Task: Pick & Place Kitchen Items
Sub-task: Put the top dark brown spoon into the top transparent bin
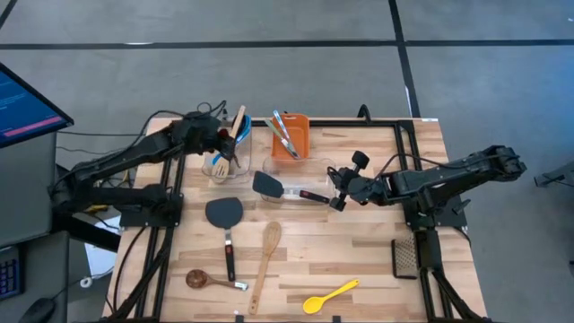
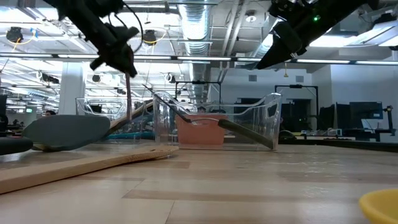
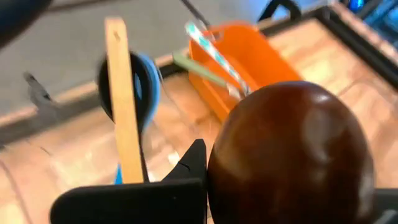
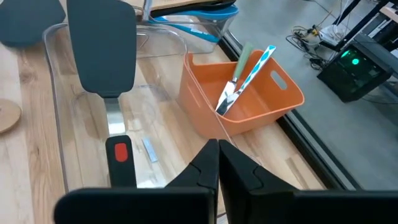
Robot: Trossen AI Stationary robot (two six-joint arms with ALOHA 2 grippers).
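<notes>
Black turner (image 4: 102,50) in clear tub (image 4: 56,93)

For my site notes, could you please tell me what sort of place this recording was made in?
Most likely a robotics lab or workshop, not a real kitchen: exposed ceiling ducts overhead, a monitor beside the wooden table, and utensils such as the yellow spoon laid out for the arms.

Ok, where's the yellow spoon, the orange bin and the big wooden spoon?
yellow spoon (image 1: 330,295): high view, on its handle.
orange bin (image 4: 281,103): right wrist view, on its outer side wall.
wooden spoon (image 1: 270,237): high view, on its bowl.
</notes>
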